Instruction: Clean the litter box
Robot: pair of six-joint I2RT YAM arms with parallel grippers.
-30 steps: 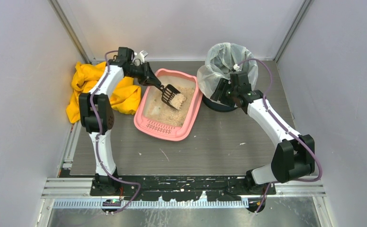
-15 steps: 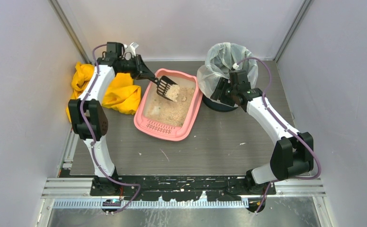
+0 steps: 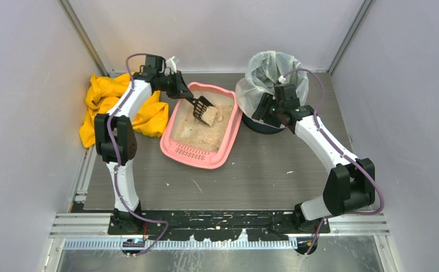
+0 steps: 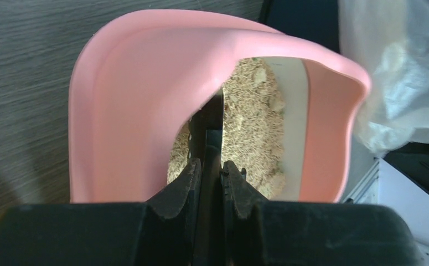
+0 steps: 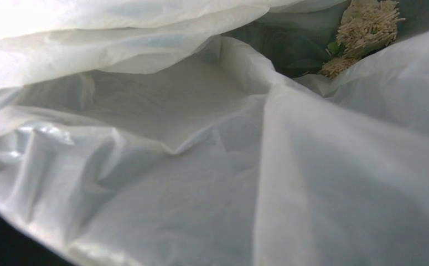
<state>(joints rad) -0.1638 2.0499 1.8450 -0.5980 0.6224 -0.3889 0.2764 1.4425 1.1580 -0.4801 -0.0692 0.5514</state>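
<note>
The pink litter box (image 3: 190, 154) lies left of the table's middle, with beige litter (image 3: 203, 136) inside. My left gripper (image 3: 181, 92) is shut on the handle of a black slotted scoop (image 3: 204, 111), which holds a clump of litter over the box's far end. In the left wrist view my left gripper (image 4: 212, 169) clamps the scoop handle (image 4: 212, 145), with the box rim (image 4: 145, 44) and litter (image 4: 253, 127) beyond. My right gripper (image 3: 262, 107) is at the near-left edge of the lined bin (image 3: 273, 71). Its fingers are against the liner (image 5: 201, 166).
A crumpled yellow cloth (image 3: 106, 96) lies at the far left, beside my left arm. The bin stands right of the litter box; a clump of litter (image 5: 367, 25) lies inside it. A few crumbs (image 3: 197, 186) dot the table in front. Grey walls close in on both sides.
My left arm swung the loaded scoop back and left, then slightly right again, keeping it over the box's far end. The right arm has barely moved.
</note>
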